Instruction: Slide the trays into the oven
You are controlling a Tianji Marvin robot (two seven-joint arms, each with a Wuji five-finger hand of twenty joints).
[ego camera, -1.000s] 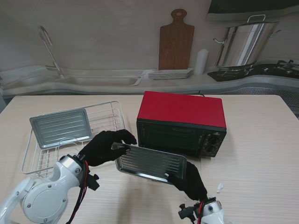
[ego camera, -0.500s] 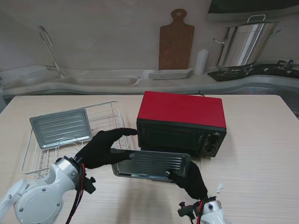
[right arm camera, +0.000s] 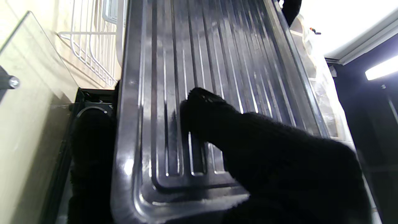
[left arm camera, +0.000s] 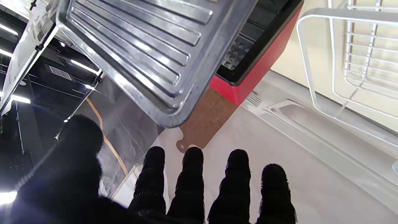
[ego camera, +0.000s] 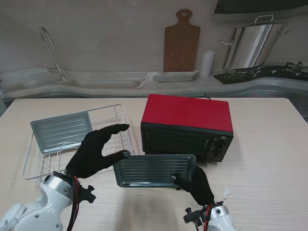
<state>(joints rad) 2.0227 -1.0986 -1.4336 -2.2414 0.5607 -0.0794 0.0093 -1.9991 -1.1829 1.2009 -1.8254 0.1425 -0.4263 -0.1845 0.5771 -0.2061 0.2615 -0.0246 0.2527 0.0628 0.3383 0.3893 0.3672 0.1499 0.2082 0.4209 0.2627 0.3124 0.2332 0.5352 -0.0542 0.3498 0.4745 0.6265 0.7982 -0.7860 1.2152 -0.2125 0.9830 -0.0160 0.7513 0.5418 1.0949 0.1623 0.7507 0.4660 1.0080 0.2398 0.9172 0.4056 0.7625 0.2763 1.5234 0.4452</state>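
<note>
In front of the oven (ego camera: 187, 127), one tray (ego camera: 154, 170) up in my right hand (ego camera: 195, 185), ready to feed in.

My right hand is clamped on the tray's near right corner, thumb on top; my left hand (ego camera: 96, 152) is spread wide and holding nothing, just beside the tray's left edge. I reckon the trick is keeping it level and square to the opening, left hand steadying that free side. The wire rack (ego camera: 111, 117) on the bench (ego camera: 269, 144) has the second tray (ego camera: 62, 131) lying in it. Can't tell what's inside the oven.
</note>
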